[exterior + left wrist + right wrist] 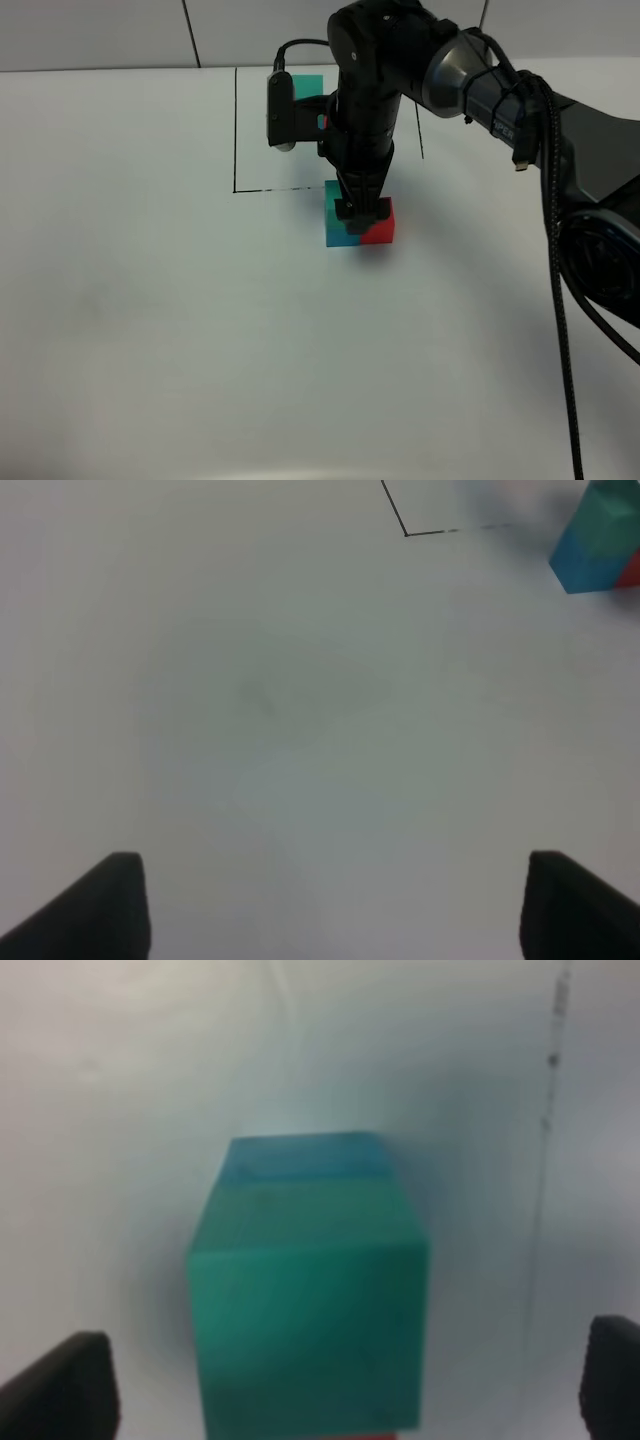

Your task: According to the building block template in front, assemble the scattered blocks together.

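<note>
- Our right gripper [345,1380] hangs straight over the green block [310,1290], jaws wide, holding nothing; lifting straight up clears it.
- Our left gripper [335,905] stands wide, empty, well apart.

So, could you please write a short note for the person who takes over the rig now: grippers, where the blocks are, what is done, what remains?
Left gripper: open, empty, over bare table, away from the work.
Right gripper: open, fingers on either side of the green cube, not clamping it.
Scattered blocks: joined just outside the drawn outline; green sits on the blue cube, with the red cube beside the blue.
Template: inside the outline, mostly hidden behind the right arm.
Done: the assembly looks complete.
Left: lift the right arm clear and compare with the template.
</note>
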{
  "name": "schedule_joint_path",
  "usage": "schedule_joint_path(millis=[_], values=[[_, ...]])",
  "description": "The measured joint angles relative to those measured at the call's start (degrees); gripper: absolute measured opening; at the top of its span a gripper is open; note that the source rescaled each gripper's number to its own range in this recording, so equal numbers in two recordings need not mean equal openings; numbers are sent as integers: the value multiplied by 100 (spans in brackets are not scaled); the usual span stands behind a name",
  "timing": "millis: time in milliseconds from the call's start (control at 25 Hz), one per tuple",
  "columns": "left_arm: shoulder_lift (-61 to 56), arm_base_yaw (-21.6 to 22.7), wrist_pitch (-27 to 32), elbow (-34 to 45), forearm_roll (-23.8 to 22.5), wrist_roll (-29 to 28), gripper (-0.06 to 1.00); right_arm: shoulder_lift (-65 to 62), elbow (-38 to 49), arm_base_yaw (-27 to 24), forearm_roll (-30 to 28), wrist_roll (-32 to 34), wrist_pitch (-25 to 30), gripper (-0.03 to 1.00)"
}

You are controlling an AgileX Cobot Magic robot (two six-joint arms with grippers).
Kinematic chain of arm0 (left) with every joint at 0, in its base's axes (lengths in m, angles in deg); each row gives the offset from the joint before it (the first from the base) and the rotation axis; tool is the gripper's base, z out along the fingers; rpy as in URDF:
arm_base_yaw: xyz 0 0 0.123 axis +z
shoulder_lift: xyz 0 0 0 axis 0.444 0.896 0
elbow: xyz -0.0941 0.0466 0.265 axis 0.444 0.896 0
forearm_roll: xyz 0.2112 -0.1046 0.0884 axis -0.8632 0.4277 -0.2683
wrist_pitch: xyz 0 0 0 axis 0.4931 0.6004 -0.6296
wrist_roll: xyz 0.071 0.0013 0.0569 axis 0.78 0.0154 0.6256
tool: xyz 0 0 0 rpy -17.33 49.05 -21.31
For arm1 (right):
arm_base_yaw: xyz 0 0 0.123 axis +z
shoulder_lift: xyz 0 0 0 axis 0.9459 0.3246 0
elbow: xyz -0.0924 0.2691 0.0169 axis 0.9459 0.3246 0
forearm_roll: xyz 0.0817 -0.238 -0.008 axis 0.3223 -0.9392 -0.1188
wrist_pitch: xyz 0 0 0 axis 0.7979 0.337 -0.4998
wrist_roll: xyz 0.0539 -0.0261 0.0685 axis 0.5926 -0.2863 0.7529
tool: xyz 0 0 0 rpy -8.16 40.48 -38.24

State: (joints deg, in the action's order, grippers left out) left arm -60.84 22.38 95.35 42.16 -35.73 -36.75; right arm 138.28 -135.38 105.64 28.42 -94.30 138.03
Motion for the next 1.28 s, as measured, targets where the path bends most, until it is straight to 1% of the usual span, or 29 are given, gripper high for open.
schedule_joint_path(millis=[120,280,440,720,840,920,1000,1160,1280], values=[[0,0,0,0,0,0,92,-281,65,-5,-23,203,-12,92],[0,0,0,0,0,0,92,-770,457,-90,-17,288,-5,92],[0,0,0,0,0,0,92,-1298,1059,-305,-23,378,-4,91],[0,0,0,0,0,0,92,-2106,2194,-734,61,971,-2,90],[0,0,0,0,0,0,92,-2441,2783,-869,69,1359,-2,89],[0,0,0,0,0,0,92,-2682,3219,-973,69,1641,-182,89],[0,0,0,0,0,0,92,-2964,3713,-1100,82,1917,-548,89],[0,0,0,0,0,0,92,-3504,4649,-1341,180,2720,-1338,89],[0,0,0,0,0,0,92,-3837,5233,-1560,243,3351,-1755,88]])
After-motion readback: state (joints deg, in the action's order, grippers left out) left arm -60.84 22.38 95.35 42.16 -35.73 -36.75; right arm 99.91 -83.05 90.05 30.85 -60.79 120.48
